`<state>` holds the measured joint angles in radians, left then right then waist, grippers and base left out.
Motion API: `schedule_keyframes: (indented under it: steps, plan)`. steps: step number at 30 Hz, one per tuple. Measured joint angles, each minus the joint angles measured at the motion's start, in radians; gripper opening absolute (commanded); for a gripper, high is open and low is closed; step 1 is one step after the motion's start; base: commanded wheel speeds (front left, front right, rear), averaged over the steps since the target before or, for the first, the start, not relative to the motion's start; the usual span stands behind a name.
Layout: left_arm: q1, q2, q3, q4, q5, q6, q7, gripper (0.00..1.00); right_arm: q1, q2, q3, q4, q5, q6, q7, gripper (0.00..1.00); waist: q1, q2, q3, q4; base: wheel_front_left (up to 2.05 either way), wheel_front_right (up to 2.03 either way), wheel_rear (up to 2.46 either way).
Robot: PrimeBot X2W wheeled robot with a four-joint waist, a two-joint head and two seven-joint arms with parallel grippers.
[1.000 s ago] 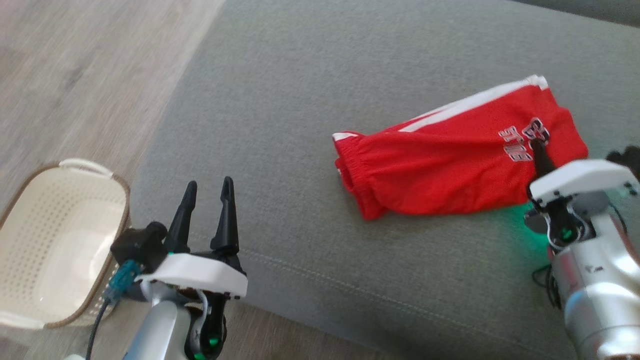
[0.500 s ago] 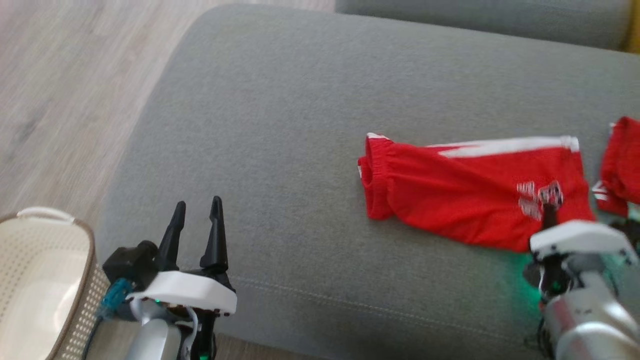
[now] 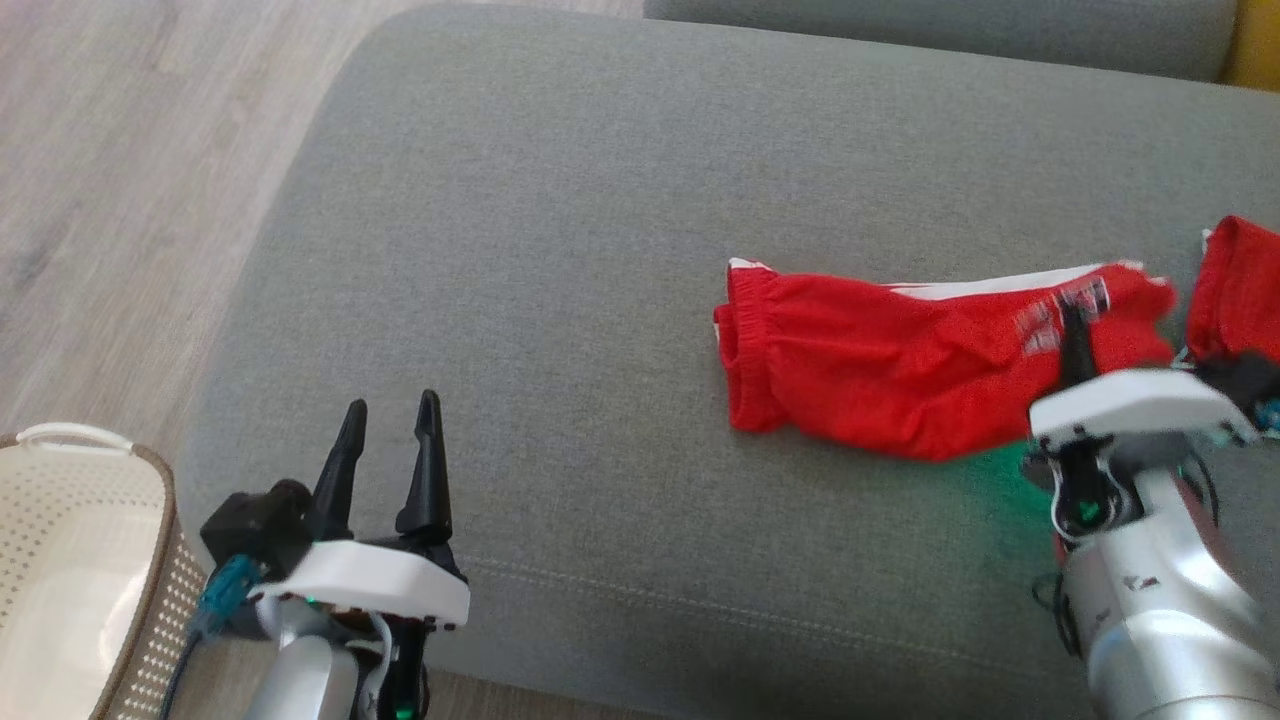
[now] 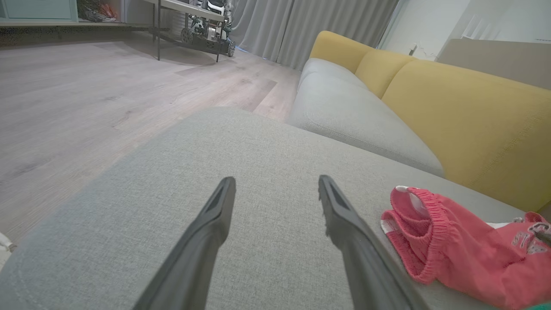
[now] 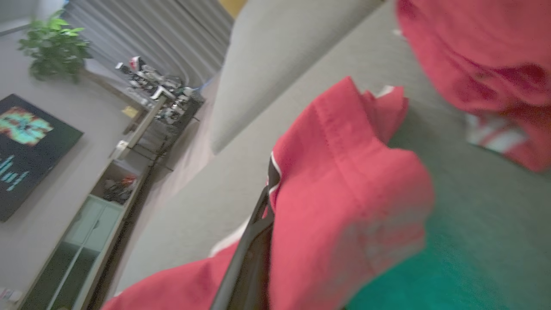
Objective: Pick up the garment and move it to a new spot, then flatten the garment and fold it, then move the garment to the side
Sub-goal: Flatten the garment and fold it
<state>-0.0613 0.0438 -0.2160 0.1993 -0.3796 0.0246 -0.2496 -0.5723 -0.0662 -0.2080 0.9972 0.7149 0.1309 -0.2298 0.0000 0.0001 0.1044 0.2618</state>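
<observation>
From the head view, the red shorts (image 3: 880, 370) lie across the right half of the grey cushion (image 3: 560, 250), waistband to the left, printed leg end to the right. The right claw (image 3: 1075, 335) is clenched on that printed end, which looks pulled up a little from the seat. The left claw (image 3: 390, 450) stands released, fingers apart, hovering over the cushion's near left corner, well apart from the cloth. A pale basket (image 3: 170, 560) sits on the floor beside that corner, and a second red piece (image 3: 1240, 290) lies at the far right edge.

In the left wrist view, the two dark fingers (image 4: 340, 215) spread over bare grey fabric. The bunched waistband of the shorts shows off to one side, with nothing between the fingers.

In the right wrist view (rather blurred), red cloth drapes over one dark finger (image 5: 252, 249), so the pinch seems to hold.

My guess is that this is a folding step: the shorts appear doubled lengthwise, so they may be getting another fold, in about the same spot. Next it needs a steady lift and fold over without the fold slipping open, then a clean release.
</observation>
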Motion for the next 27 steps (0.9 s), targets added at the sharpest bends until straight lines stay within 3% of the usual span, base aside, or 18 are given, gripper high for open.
schedule_keyframes:
  steps: [7, 12, 21, 27]
  plan:
    - [0.0, 0.0, 0.006, 0.007, 0.0, 0.0, 0.0, 1.0, 0.114, 0.001, 0.276, -0.309, 0.108, 0.0, -0.001, 0.0, 0.0, 0.0, -0.014, 0.022, 0.0, 0.0, 0.0]
    - [0.001, 0.0, 0.011, 0.008, 0.002, -0.003, 0.0, 1.0, 0.216, 0.003, 0.404, -0.423, 0.096, 0.0, 0.0, 0.0, 0.0, 0.0, -0.026, 0.033, 0.0, 0.0, 0.0]
    - [0.001, 0.0, 0.009, 0.013, 0.007, -0.007, 0.0, 1.0, 0.229, 0.002, 0.512, -0.475, 0.105, 0.0, 0.004, 0.0, 0.0, 0.0, -0.023, 0.054, 0.0, 0.0, 0.0]
    - [0.001, 0.0, 0.008, 0.017, -0.009, -0.001, 0.0, 1.0, 0.205, 0.002, 0.571, -0.416, 0.074, 0.0, 0.001, 0.0, 0.0, 0.0, -0.016, 0.078, 0.0, 0.0, 0.0]
